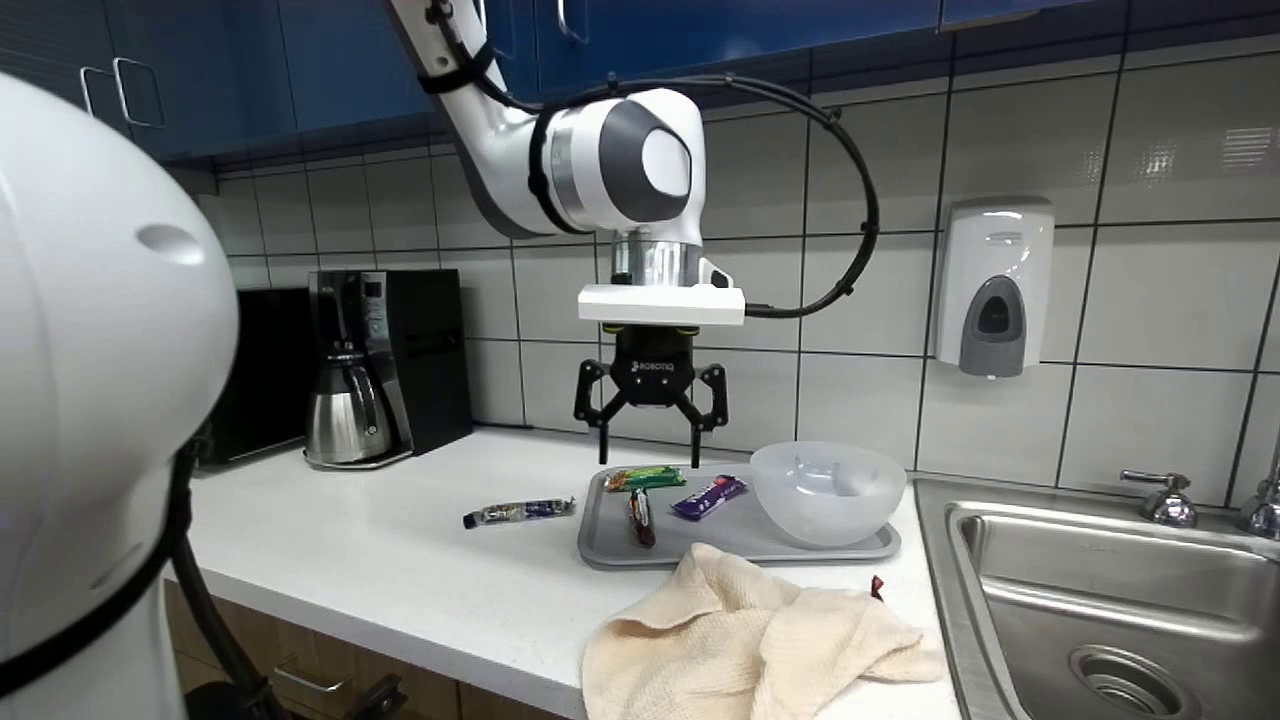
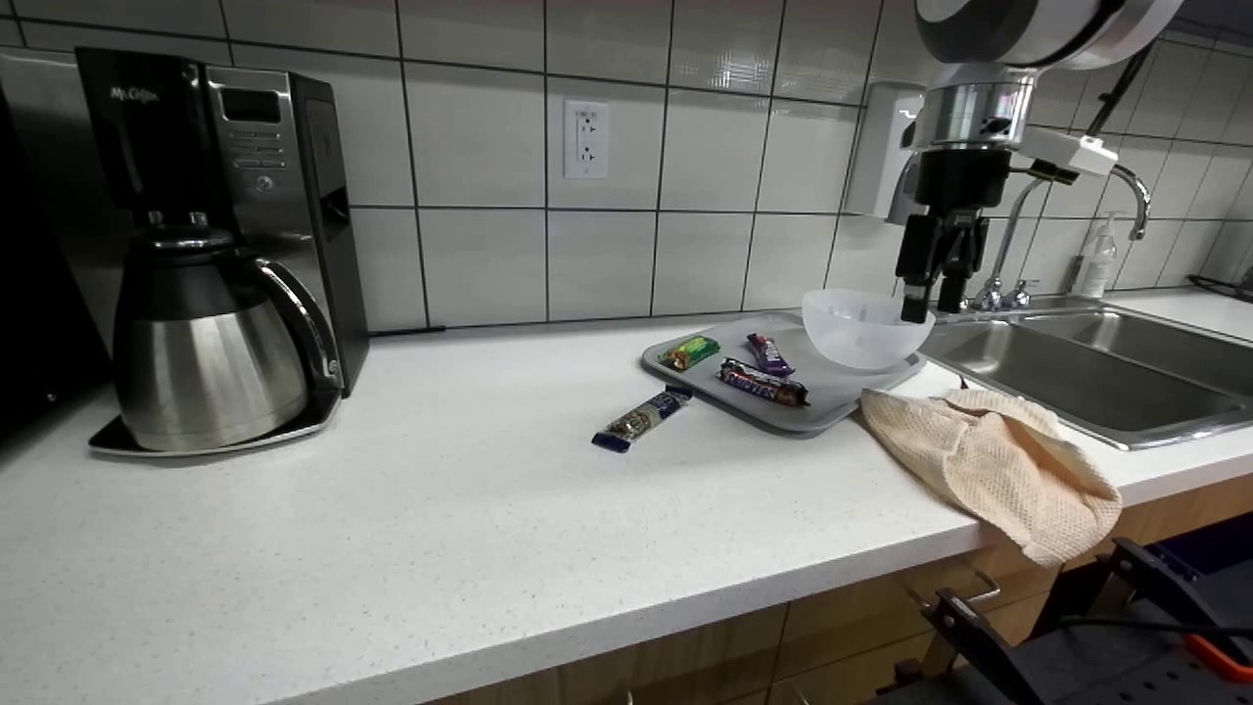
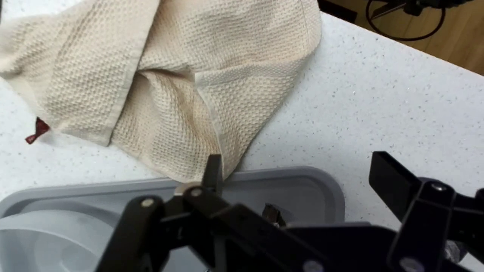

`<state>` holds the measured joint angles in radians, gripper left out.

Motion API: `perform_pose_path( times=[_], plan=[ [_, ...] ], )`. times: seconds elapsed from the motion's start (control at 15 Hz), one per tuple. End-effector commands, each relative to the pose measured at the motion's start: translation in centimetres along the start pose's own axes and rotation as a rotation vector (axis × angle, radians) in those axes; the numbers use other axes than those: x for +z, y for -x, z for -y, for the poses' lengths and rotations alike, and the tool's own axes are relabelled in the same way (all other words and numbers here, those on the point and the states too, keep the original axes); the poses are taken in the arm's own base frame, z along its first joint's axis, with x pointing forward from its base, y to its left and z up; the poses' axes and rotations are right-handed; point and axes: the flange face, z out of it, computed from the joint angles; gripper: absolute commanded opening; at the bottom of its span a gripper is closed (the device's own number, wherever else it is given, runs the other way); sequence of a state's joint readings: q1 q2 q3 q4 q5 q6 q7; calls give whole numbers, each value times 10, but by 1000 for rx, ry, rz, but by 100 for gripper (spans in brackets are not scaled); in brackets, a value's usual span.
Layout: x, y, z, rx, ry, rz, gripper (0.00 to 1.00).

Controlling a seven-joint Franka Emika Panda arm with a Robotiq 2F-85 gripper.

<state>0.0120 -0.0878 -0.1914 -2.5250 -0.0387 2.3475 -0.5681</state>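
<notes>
While the gripper [image 1: 649, 455] is held aloft (fingers [image 1: 603, 445] parted), three wrapped bars [image 1: 708, 498] are borne by a gray tray [image 1: 610, 532].

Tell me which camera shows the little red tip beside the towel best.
The wrist view: the red tip appears largest there, its pinched shape clear beside the towel. Both exterior views show only a tiny sliver at the towel's far edge.

In an exterior view, "ROBOTIQ" could be read on the hand [image 1: 649, 462] at mid-frame. In an exterior view, "Mr. Coffee" was printed on the coffee maker [image 2: 264, 211], upper left; lettering on a wrapped bar [image 2: 764, 383], right of centre, could not be made out.
</notes>
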Motion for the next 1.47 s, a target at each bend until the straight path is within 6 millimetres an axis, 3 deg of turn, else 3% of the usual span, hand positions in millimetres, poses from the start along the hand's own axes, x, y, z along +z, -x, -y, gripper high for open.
perform_pose_path(
  times=[0.0, 0.67, 1.4],
  plan=[
    [9, -32, -7, -66, -13, 5, 100],
    [47, -95, -1, -143, 31, 20, 100],
    [89, -144, 0, -145, 73, -45, 100]
  ],
)
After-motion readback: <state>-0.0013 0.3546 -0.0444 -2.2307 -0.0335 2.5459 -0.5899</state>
